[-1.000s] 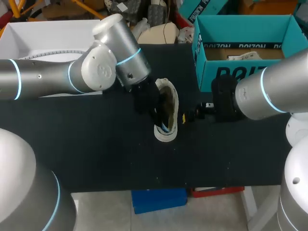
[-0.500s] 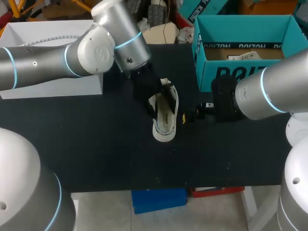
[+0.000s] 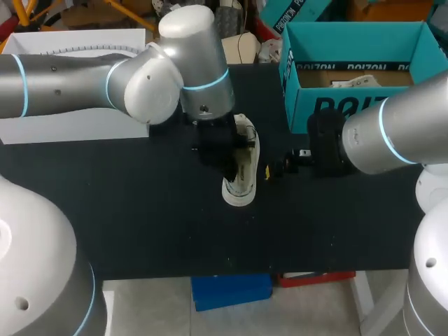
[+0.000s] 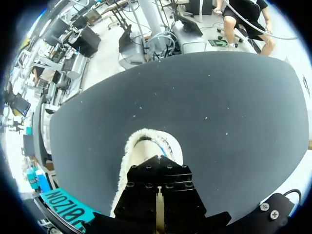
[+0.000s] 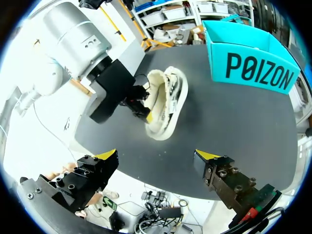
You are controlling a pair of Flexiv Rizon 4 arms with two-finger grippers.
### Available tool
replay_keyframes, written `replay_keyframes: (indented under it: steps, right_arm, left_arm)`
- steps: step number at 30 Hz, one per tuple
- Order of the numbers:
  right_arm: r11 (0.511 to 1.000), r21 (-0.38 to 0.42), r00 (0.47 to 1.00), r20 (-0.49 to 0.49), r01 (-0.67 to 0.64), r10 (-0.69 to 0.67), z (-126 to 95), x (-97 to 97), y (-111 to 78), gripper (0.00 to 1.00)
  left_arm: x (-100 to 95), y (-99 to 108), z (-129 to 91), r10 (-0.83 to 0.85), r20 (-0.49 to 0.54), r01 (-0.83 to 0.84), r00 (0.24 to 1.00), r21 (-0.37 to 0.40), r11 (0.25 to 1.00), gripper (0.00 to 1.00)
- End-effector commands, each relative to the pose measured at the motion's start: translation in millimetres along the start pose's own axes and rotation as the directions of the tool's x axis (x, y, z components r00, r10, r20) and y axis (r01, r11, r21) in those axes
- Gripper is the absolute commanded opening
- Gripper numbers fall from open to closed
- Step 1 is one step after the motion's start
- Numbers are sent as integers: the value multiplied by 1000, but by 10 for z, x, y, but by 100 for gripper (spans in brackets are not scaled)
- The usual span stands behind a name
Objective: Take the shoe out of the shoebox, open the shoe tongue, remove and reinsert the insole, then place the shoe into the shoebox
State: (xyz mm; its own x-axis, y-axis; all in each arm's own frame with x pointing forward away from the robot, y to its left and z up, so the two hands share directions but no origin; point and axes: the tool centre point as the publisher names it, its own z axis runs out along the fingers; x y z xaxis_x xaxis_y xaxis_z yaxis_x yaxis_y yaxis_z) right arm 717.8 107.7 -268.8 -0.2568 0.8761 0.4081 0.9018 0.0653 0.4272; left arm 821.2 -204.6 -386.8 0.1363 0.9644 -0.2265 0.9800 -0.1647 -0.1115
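Surface point(image 3: 140, 210): flat matte black, lightly specked with lint.

Shoebox point(image 3: 364, 105): teal card, rigid, open top, at the far right of the surface. The shoe is out of it and well apart from it.

Left arm point(image 3: 147, 84) comes in over the middle. Right arm point(image 3: 399, 133) is raised at the right, between box and shoe.

Shoe point(image 3: 243, 183): cream, soft upper with a fleecy-looking rim. It lies on the surface mid-table, long axis running roughly far-to-near from the robot. The right wrist view suggests it is tipped partly onto its side.

Left gripper point(image 3: 222, 155): directly on the shoe. Fingers are clenched. Cannot tell whether any of the shoe, be it wall, tongue or insole, is between them. The shoe's rounded end lies straight ahead of them.

Right gripper point(image 5: 156, 155): fingers released, spread wide, nothing between. The shoe lies ahead of them, apart.

Judgement: the left is the nearer arm. The next move turns on pulling along the shoe's long axis while the soft upper flexes.
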Motion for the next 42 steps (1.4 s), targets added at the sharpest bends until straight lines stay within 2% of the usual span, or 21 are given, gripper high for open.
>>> replay_keyframes:
  steps: [1,3,9,12,15,17,19,23,29,34,37,42]
  right_arm:
    - [1000,-2,1000,5,-1,1,9,18,-4,100]
    - [1000,-2,1000,5,-1,1,9,18,-4,100]
    - [1000,-2,1000,5,-1,1,9,18,-4,100]
    - [1000,-2,1000,5,-1,1,9,18,-4,100]
    - [1000,-2,1000,5,-1,1,9,18,-4,100]
    - [1000,-2,1000,5,-1,1,9,18,-4,100]
    - [1000,-2,1000,5,-1,1,9,18,-4,100]
    - [1000,-2,1000,5,-1,1,9,18,-4,100]
    - [1000,-2,1000,5,-1,1,9,18,-4,100]
    - [1000,-2,1000,5,-1,1,9,18,-4,100]
    - [1000,-2,1000,5,-1,1,9,18,-4,100]
    - [1000,-2,1000,5,-1,1,9,18,-4,100]
  left_arm:
    - [-61,92,144,-2,-90,0,996,-17,1000,0]
    - [-43,131,184,2,-116,-6,993,-40,999,0]
    - [-53,167,351,2,-125,-3,992,-11,1000,0]
    - [-73,153,322,-6,-95,6,995,-1,1000,0]
    - [-84,129,136,-30,-13,30,999,28,999,0]
    - [-94,96,-44,-65,88,58,994,80,995,0]
    - [-69,117,-220,-98,161,84,982,90,992,0]
    - [-18,143,-636,-274,388,244,880,125,962,0]
    - [72,389,-1064,-341,588,370,733,74,926,0]
    - [88,678,-1246,-341,677,461,652,3,887,0]
    - [64,894,-1243,-344,667,484,661,-29,875,0]
    - [-97,1207,-1127,-353,607,477,712,-48,878,0]
